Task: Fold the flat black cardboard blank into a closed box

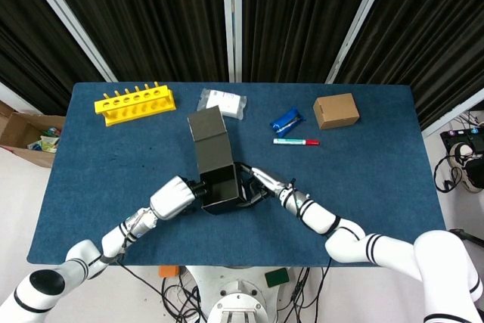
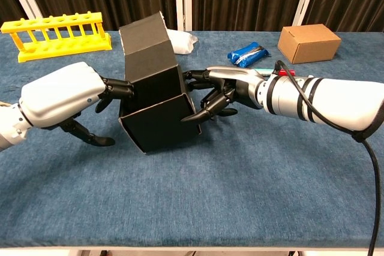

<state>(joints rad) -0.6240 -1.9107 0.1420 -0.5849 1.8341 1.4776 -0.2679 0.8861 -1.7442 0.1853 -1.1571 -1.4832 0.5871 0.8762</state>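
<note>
Hands [image 2: 60, 97] [image 2: 231, 91] on half-folded box [image 2: 157, 103]

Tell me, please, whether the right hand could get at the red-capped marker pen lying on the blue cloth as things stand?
Probably not at once: the right hand holds the black cardboard box together with the left hand. The marker pen lies apart, with bare cloth between.

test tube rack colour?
Yellow. The test tube rack at the table's far left shows best in the head view.

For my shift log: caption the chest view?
Both hands grip the half-formed black cardboard box on the blue table.
</note>
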